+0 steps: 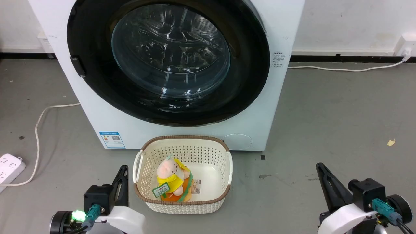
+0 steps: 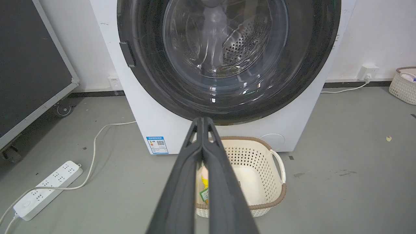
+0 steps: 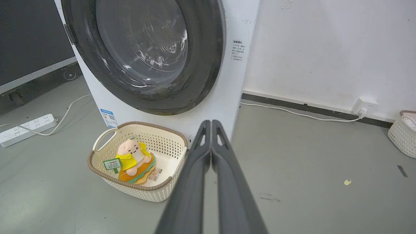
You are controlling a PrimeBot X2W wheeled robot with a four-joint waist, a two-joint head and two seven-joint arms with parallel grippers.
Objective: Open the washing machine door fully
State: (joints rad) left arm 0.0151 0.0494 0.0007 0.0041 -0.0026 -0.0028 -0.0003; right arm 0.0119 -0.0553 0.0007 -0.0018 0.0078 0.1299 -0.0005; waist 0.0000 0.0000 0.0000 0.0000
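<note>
closed washing machine door (image 1: pixel 169 61), well beyond left hand (image 1: pixel 123 172), right hand (image 1: pixel 321 170)

one washing machine (image 1: pixel 182 130) with one round black door (image 1: pixel 169 52) and one blue label (image 1: pixel 112 139), two cream perforated baskets, the near basket (image 1: pixel 182 204) and the far basket (image 3: pixel 401 136), one plush toy (image 1: pixel 171 178), one white power strip (image 1: pixel 9 165), and two grippers, the left gripper (image 1: pixel 123 168) and the right gripper (image 1: pixel 319 166).
</note>
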